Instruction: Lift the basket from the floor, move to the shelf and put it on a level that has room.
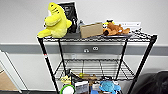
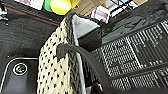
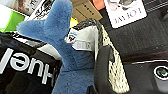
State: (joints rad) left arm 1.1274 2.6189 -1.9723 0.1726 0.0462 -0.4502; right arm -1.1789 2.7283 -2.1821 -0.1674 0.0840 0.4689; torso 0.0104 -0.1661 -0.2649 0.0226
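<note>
Item 1, the shelf: black wire rack against a pale wall, seen from my head camera. Top tier carries a yellow plush toy, a dark framed picture behind it, a brown cardboard box and an orange plush animal.

Item 2, the level second from the top: I see bare wire grid across most of it.

Item 3, lower tier: a blue plush, a green-rimmed round object and assorted small goods, too crowded for me to name.

Item 4, the basket: beige woven mesh side, close before my left wrist camera, a dark curved bar crossing its rim. My right wrist camera shows the same mesh wall with a blue plush tail rising beside it.

Item 5, the floor: dark carpet beneath the basket.

Item 6, tools: I cannot tell whether either is spread or pinching.
</note>
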